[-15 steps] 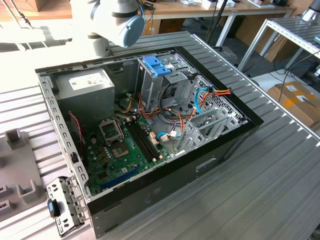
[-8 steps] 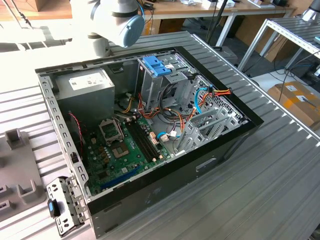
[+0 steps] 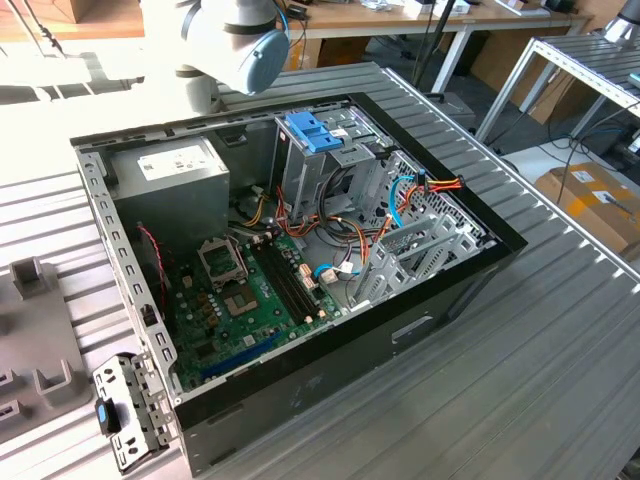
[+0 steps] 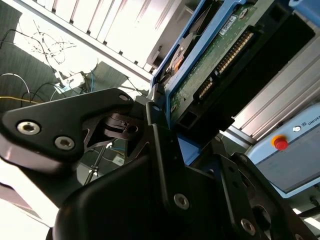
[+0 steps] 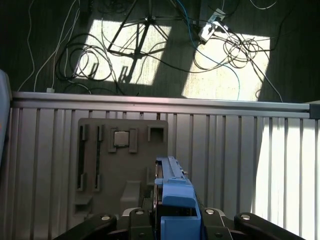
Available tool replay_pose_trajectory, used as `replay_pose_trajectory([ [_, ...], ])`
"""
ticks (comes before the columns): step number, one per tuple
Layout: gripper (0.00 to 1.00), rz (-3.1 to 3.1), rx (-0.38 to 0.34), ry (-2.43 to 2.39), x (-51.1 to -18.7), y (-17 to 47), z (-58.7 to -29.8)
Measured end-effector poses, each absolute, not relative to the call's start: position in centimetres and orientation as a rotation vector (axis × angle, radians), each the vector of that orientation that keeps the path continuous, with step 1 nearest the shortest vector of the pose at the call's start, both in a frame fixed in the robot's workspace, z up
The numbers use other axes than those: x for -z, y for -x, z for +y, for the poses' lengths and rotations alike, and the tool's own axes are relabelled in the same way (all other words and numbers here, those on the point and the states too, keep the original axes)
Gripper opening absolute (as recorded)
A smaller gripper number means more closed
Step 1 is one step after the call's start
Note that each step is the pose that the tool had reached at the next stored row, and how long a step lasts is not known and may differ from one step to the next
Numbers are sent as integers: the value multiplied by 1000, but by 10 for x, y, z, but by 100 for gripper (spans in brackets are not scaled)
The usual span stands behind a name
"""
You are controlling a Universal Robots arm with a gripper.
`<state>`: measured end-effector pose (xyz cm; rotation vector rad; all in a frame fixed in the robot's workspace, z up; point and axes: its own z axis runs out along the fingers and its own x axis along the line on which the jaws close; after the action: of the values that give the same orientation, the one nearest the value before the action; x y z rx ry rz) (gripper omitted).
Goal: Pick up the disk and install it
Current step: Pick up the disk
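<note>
Black gripper point(image 5: 176, 216) fingers clenched on the flat, blue-railed hard disk point(image 4: 210, 65), green circuit board showing. Judgement: hold it square and firm; the rails must not snag.

Robotics lab: aluminium benches point(image 3: 560, 330), opened computer case point(image 3: 330, 380).
</note>
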<state>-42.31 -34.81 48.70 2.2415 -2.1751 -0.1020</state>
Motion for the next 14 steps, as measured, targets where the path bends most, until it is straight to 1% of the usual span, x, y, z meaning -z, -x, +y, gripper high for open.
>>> replay_pose_trajectory([
  [14, 37, -2175, 102, -2242, -487, 418, -348],
])
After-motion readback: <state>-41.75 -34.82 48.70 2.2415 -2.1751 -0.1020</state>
